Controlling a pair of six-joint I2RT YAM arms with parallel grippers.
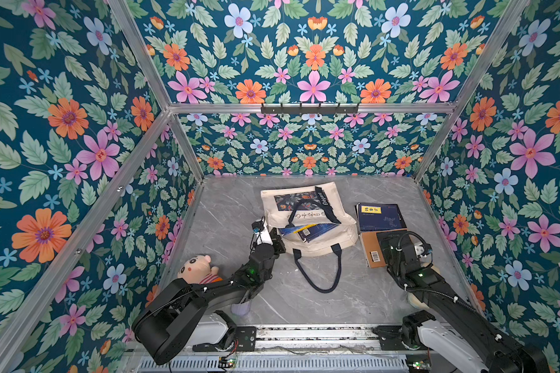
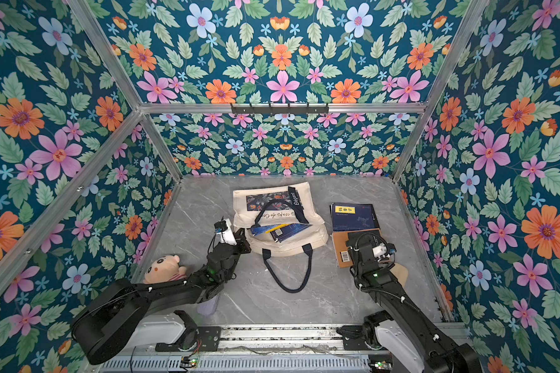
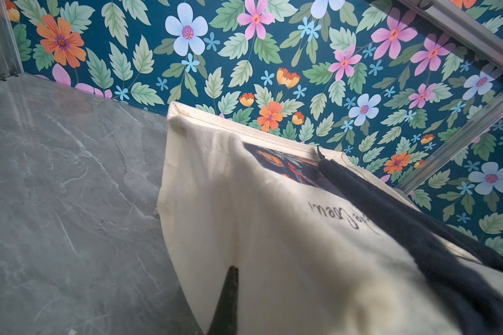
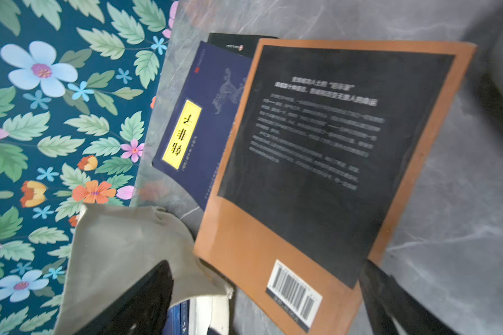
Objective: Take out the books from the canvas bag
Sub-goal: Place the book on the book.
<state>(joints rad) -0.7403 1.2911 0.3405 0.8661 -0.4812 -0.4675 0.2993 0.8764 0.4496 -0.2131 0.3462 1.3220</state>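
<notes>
Near right, the right arm (image 1: 434, 284) hovers, jaws wide, over an orange-edged book (image 1: 370, 248) lying flat on the bench (image 1: 304, 303). It overlaps a navy book (image 1: 380, 218) farther off. The left arm (image 1: 207, 290) has its jaws pinched shut on the left edge of the canvas bag (image 1: 320, 247) mouth. More books (image 1: 307, 231) show inside, but the set-down step seems unfinished. The next move probably calls for gripping the orange-edged book.

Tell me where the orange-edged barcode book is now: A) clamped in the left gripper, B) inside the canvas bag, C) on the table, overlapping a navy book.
C: the orange-edged book lies on the table, its edge over the navy book, under the open right gripper.
</notes>
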